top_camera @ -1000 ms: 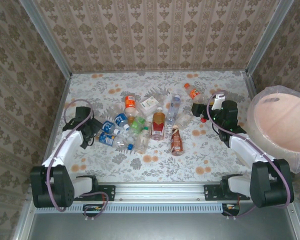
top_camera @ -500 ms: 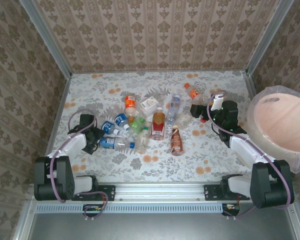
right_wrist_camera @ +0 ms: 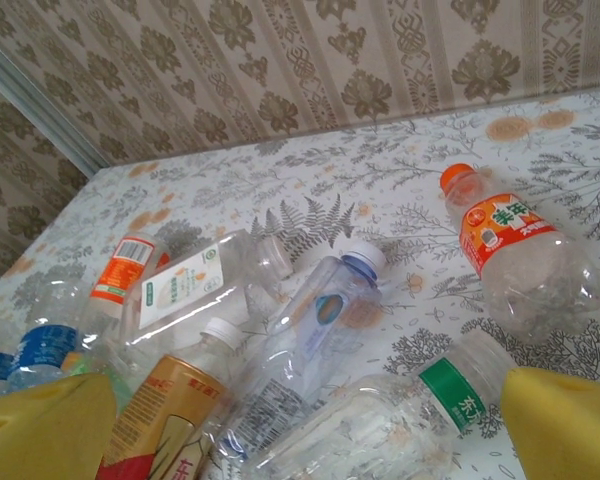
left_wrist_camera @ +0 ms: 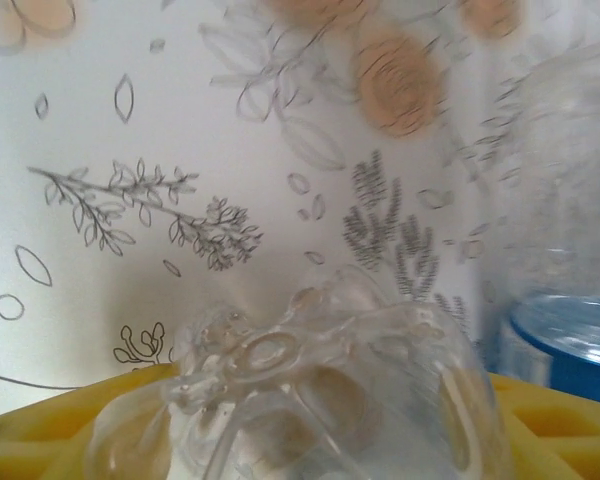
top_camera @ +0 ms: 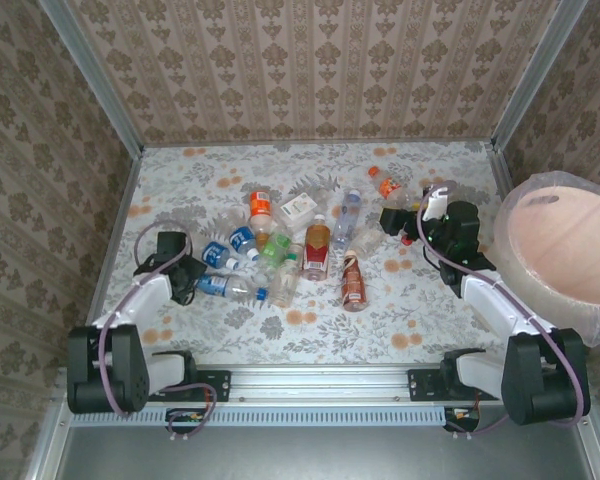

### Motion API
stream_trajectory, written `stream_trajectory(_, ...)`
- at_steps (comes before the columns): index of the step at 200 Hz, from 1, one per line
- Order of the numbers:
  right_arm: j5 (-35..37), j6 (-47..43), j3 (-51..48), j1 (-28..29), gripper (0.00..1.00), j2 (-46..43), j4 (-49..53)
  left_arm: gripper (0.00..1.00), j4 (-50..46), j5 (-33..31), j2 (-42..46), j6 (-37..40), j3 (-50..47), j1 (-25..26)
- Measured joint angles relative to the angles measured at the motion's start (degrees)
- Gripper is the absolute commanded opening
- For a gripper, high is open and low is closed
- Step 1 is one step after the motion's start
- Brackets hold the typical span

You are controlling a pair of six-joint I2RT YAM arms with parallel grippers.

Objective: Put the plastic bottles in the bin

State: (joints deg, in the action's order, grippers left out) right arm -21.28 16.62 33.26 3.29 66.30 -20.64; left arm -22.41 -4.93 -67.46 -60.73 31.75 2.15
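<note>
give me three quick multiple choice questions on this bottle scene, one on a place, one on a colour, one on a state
1. Where does the bin stand?
A. in the far left corner
B. between the two arm bases
C. past the right edge of the table

2. In the right wrist view, what colour is the cap of the red-labelled bottle at the far right?
A. green
B. orange
C. black

3. How do the jaws of the right gripper stand?
A. open wide
B. shut with nothing between them
C. shut on a bottle cap

Answers:
1 C: the top view shows the pink bin to the right of the table's side rail.
2 B: the cap above the red label is plainly orange.
3 A: the yellow fingers sit far apart, in the two lower corners of the right wrist view.
</note>
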Motion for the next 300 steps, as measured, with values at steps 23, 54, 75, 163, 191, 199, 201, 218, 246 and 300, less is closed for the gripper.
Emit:
stream_trajectory(23, 0.04, 1.42, -0.09, 0.2, 1.0, -1.18, -0.72, 0.53, 0.17, -1.11, 7.04, 2.82, -0.07, 0.02)
stream_trajectory(54, 0.28, 5.57, -1.51, 0.42, 1.0, -2.97, -3.56, 0.52, 0.5, -1.7, 15.32, 7.48, -0.07, 2.08)
stream_trajectory(75, 0.28, 7.91, -1.62, 0.44, 1.0, -3.32, -4.15, 0.51, 3.41, -0.22, 17.49, 11.69, 0.59, 4.98)
stream_trajectory(163, -7.41, 11.06, 4.31, 10.19, 1.0, 1.44, -0.83, 0.5, 22.49, 12.02, 0.22, 25.7, 18.71, 24.37)
stream_trajectory(191, -9.49, 10.6, 8.87, 14.78, 1.0, 3.34, 2.64, 0.5, 26.75, 15.98, -7.28, 27.43, 23.54, 27.93)
stream_trajectory(199, -9.94, 10.58, 10.1, 15.85, 1.0, 3.74, 3.39, 0.5, 27.5, 17.05, -9.09, 27.8, 25.03, 28.7)
stream_trajectory(201, -10.12, 10.58, 10.4, 16.11, 1.0, 3.87, 3.54, 0.5, 27.65, 17.35, -9.53, 27.85, 25.38, 28.87)
stream_trajectory(218, -10.82, 10.47, 12.57, 18.01, 1.0, 4.81, 4.35, 0.5, 29.2, 19.82, -12.48, 28.26, 28.28, 29.9)
stream_trajectory(246, -11.02, 9.7, 14.19, 20.63, 1.0, 6.67, 4.52, 0.5, 31.89, 23.61, -15.02, 28.24, 30.84, 30.69)
stream_trajectory(300, -12.04, 9.07, 17.68, 25.03, 1.0, 12.26, 5.22, 0.51, 33.83, 25.11, -16.68, 28.24, 31.74, 31.74)
